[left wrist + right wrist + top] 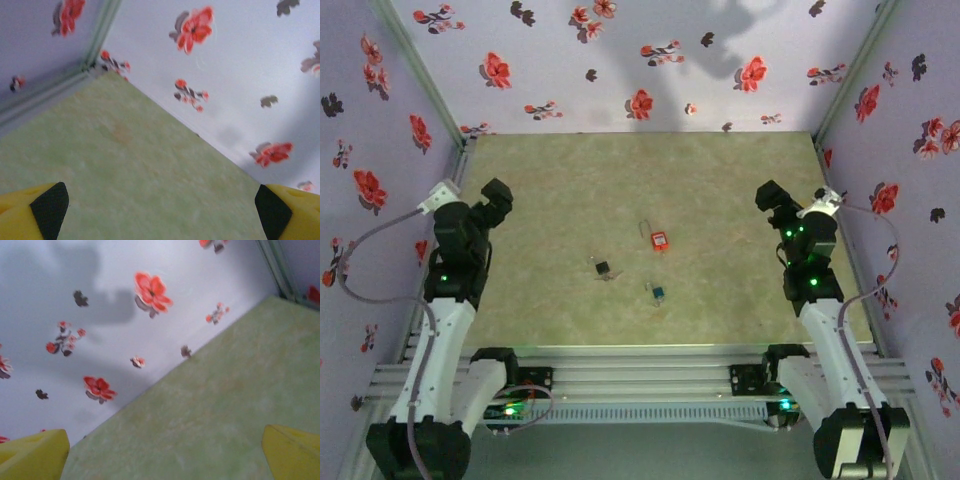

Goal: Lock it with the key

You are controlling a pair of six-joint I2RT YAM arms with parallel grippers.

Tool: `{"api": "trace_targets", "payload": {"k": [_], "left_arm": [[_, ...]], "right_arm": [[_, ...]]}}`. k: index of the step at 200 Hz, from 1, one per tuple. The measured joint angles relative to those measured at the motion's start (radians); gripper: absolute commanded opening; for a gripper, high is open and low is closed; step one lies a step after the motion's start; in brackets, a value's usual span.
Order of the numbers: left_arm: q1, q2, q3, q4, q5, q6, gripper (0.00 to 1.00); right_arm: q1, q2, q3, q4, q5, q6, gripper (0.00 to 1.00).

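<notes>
Top view: the left gripper (498, 203) hangs over the left side of the green table (570, 180), and the right gripper (771, 196) hangs over the right side; both are clear of every object, and this view does not settle how the jaws are set. A red padlock (660, 239) lies flat near the table centre, between the two arms and well apart from both. A small black item (603, 268) with metal bits lies to its near left, and a small teal item (658, 291) lies nearer the arm bases; both are too small to identify as keys. Flowered walls (620, 60) enclose the table on three sides. Left wrist view: the two yellow fingers (25, 215) sit at the lower corners, jaws wide apart with bare table between them, holding nothing. Right wrist view: the yellow fingers (35, 455) likewise stand at the lower corners, jaws wide apart, over bare table near the wall.
</notes>
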Motion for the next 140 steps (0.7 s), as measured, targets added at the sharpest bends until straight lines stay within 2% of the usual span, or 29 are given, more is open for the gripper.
{"api": "trace_targets", "payload": {"k": [27,58,104,140], "left_arm": [[-0.016,-0.027,-0.003,-0.134,0.083,-0.048,1.0],[-0.068,-0.088,-0.051,-0.248,0.127,-0.098,1.0],[-0.191,-0.122,-0.113,-0.381,0.115,-0.164,1.0],[-0.329,-0.085,-0.116,-0.43,0.055,-0.201,1.0]], "right_arm": [[0.079,0.058,0.039,-0.172,0.008,0.0,0.99],[0.226,0.109,0.121,-0.356,0.076,-0.067,0.99],[0.399,0.221,0.233,-0.562,0.208,-0.152,0.99],[0.461,0.3,0.237,-0.645,0.215,-0.181,0.99]]}}
